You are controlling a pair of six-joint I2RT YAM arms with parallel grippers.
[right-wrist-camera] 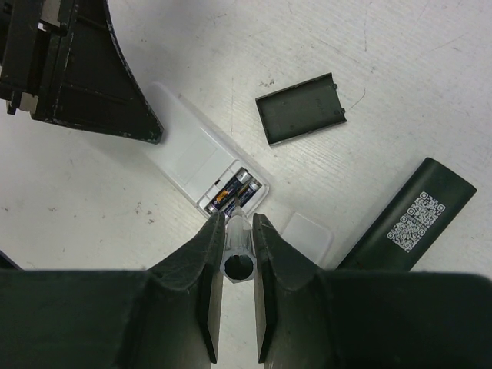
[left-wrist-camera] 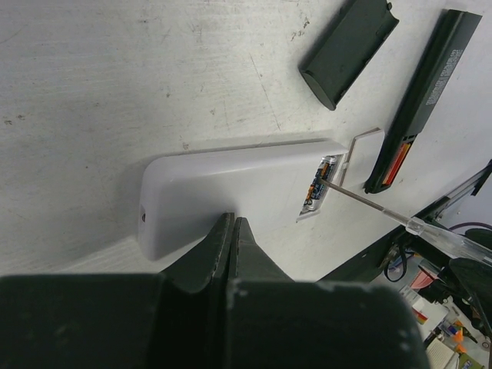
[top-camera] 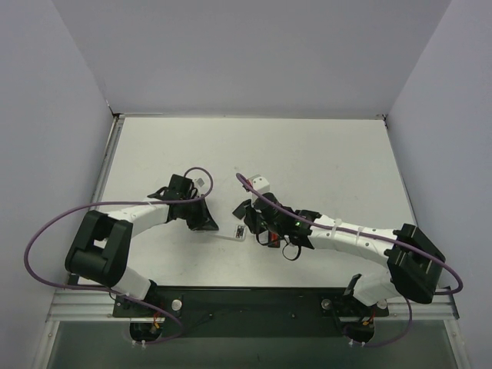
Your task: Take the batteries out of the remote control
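Left pincer (left-wrist-camera: 231, 231) shut, empty, at the white remote (left-wrist-camera: 231, 184) edge. Right pincer (right-wrist-camera: 238, 223) clamps a screwdriver (left-wrist-camera: 438, 233), tip in its bay. The black remote control (left-wrist-camera: 430, 84) lies just beside, red batteries (left-wrist-camera: 397, 160) aboard.

You see the slim black remote control (left-wrist-camera: 427, 92) lying flat, label side up. The red batteries (left-wrist-camera: 395, 161) sit in its open end recess.

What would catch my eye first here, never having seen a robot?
The right tool clamps a clear-handled screwdriver, its tip poking into the open battery bay of the white remote mid-table. The left tool is shut at that remote's edge; a black remote lies beside it.
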